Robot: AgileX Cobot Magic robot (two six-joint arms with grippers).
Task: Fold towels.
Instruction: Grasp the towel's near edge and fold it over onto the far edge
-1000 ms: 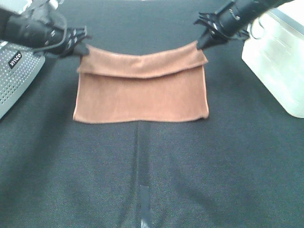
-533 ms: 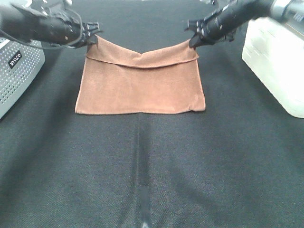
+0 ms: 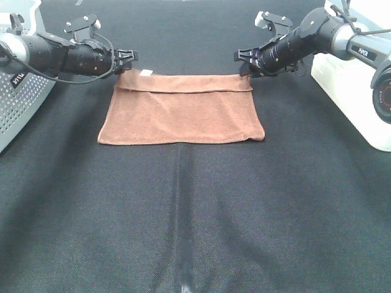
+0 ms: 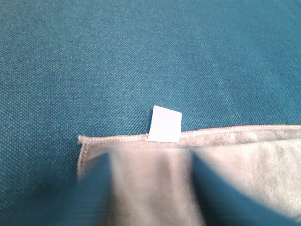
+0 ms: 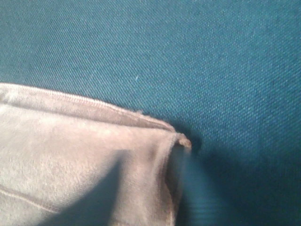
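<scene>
Dark woven tabletop (image 3: 183, 232), rectangular terry towel (image 3: 183, 116)

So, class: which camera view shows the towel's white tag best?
The left wrist view: the tag sits close and sharp on the towel hem. The exterior high view shows it only as a tiny white speck; the right wrist view, no tag.

Towel (image 3: 181, 113) flat on the bench (image 3: 183, 213), a claw at each far corner.
Its far edge lies doubled over on itself, with the tag (image 4: 163, 123) near the far left corner. The left claw (image 3: 129, 58) is at that corner, the right claw (image 3: 241, 61) at the far right one. The perforated basket (image 3: 18, 104) is at the bench's left, the bin (image 3: 357, 91) at its right.
</scene>
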